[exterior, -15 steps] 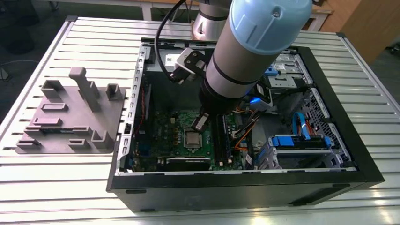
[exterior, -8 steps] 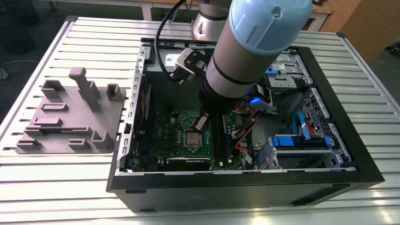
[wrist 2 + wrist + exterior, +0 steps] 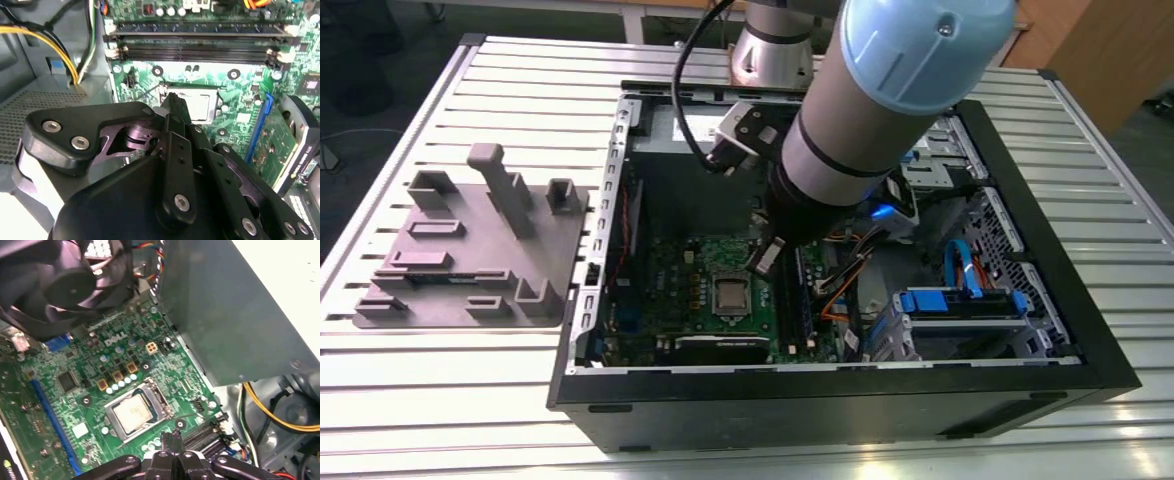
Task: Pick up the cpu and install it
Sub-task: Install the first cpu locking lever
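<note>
Silvery chip (image 3: 131,411) already sits in your socket on the green board (image 3: 75,390); your gripper (image 3: 173,440) hangs just beside it, fingertips pinched together, grasping nothing.

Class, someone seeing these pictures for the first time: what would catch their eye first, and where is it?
Probably the thick grey robot arm reaching down into the open computer case on the slatted table. Below it lies the green motherboard, with the cpu sitting in its socket near the board's middle and the gripper close beside it. At the exterior view's left stands a grey plastic plate with upright blocks.
</note>
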